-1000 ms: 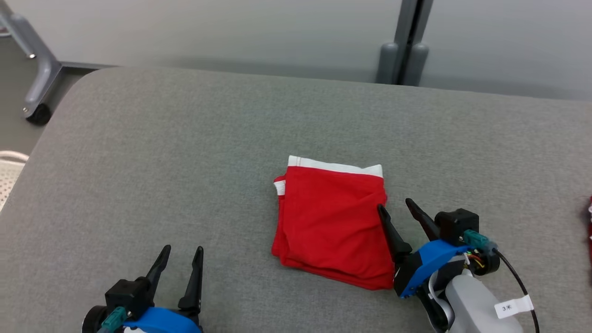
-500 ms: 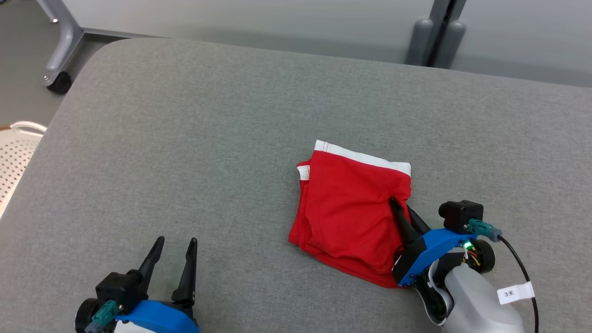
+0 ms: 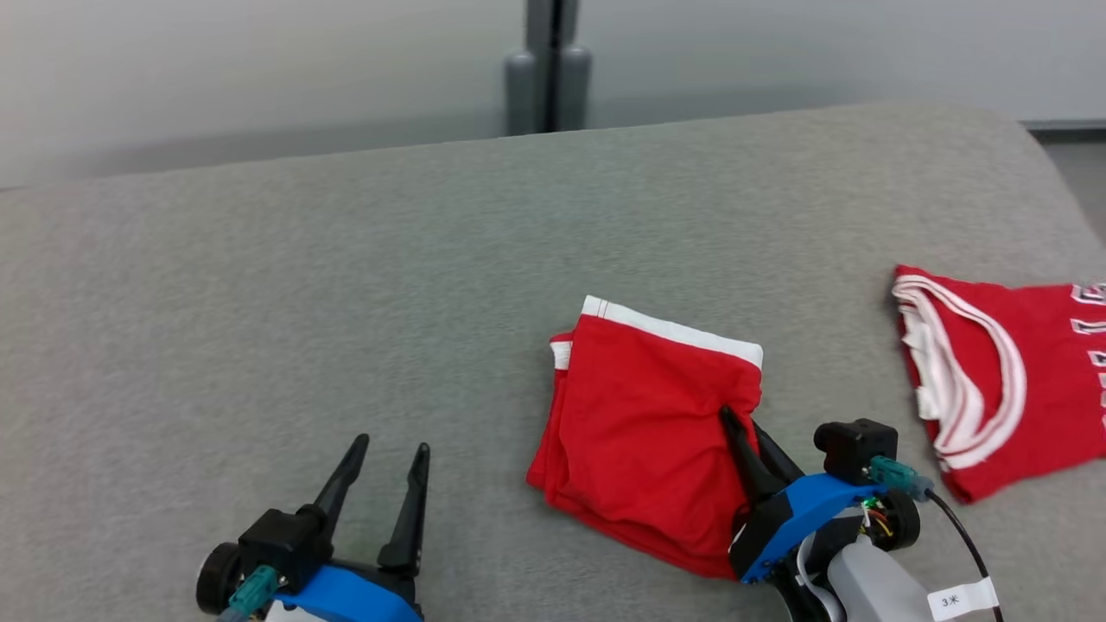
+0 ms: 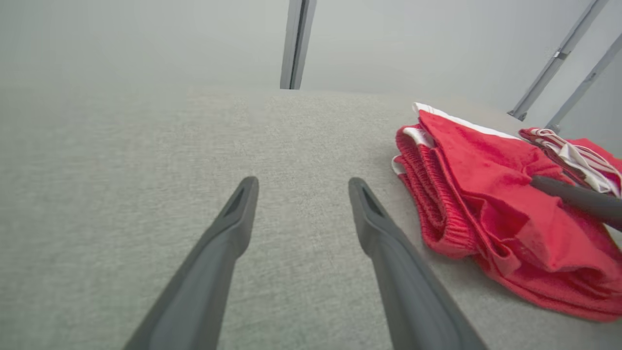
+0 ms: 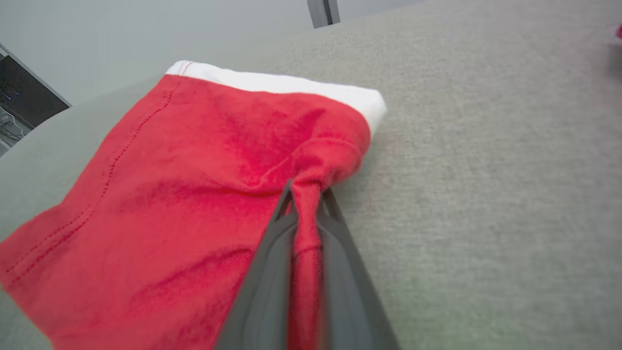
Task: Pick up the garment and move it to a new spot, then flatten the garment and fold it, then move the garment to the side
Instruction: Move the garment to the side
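The folded red garment [image 3: 644,423] with a white band along its far edge lies on the grey padded table [image 3: 346,302]. My right gripper [image 3: 743,428] is shut on the garment's right edge, and the right wrist view shows red cloth [image 5: 306,204] bunched between the two fingers. The garment [image 4: 486,204] also lies at the right of the left wrist view. My left gripper [image 3: 389,453] stands open over bare table at the lower left, well left of the garment, nothing between its fingers [image 4: 233,218].
A second red garment [image 3: 1011,389] with white trim and lettering lies at the right side of the table, close to the folded one. A grey post [image 3: 549,60] stands behind the table's far edge. The table's right corner curves away at the upper right.
The head camera has swung right, bringing the second red garment into view. The right gripper, open at the garment's edge one second ago, closed on it and stays shut there.
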### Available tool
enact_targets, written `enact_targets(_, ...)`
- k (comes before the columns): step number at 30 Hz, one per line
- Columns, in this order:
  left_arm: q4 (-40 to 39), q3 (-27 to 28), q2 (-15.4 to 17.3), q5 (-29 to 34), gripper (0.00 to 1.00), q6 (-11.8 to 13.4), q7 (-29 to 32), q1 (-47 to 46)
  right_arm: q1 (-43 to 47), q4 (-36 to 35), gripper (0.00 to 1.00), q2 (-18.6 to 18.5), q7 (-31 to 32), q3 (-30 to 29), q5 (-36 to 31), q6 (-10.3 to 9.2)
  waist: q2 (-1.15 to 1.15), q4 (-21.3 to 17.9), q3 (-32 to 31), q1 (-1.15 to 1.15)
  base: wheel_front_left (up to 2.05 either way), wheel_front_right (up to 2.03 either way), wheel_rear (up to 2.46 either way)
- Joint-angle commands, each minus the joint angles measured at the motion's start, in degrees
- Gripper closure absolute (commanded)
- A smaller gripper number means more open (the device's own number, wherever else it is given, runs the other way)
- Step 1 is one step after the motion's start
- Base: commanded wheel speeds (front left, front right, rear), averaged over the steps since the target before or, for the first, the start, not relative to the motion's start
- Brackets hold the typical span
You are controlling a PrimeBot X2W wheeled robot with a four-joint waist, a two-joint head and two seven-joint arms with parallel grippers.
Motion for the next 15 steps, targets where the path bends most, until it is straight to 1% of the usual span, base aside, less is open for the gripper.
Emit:
enact_targets(1,-0.6,-0.5,-0.2,0.4,0.00,0.1,-0.1,0.3,1.0,-0.7,1.00,-0.2,0.0,0.2,-0.1,0.01,-0.01,-6.2,-4.1,0.00,0.00,0.00,0.00)
enact_targets(6,-2.5,-1.7,-0.2,0.4,0.00,0.1,-0.1,0.7,2.1,-2.7,1.00,-0.2,0.0,2.3,-0.2,0.01,-0.01,-14.3,-3.3,0.00,0.00,0.00,0.00)
enact_targets(9,-3.2,-2.4,0.3,0.2,0.00,0.1,-0.1,0.5,2.8,-3.8,1.00,-0.2,0.0,3.6,0.0,0.01,-0.01,-17.8,-2.4,0.00,0.00,0.00,0.00)
enact_targets(12,-3.7,-3.5,0.7,0.1,0.00,0.1,-0.1,0.5,3.3,-4.2,1.00,-0.2,0.0,3.9,-0.5,0.01,-0.01,-19.9,-1.8,0.00,0.00,0.00,0.00)
enact_targets(15,-3.8,-3.7,1.2,0.0,0.00,0.1,-0.1,0.2,2.9,-3.9,1.00,-0.2,0.0,3.4,-2.2,0.01,-0.01,-20.4,-0.9,0.00,0.00,0.00,0.00)
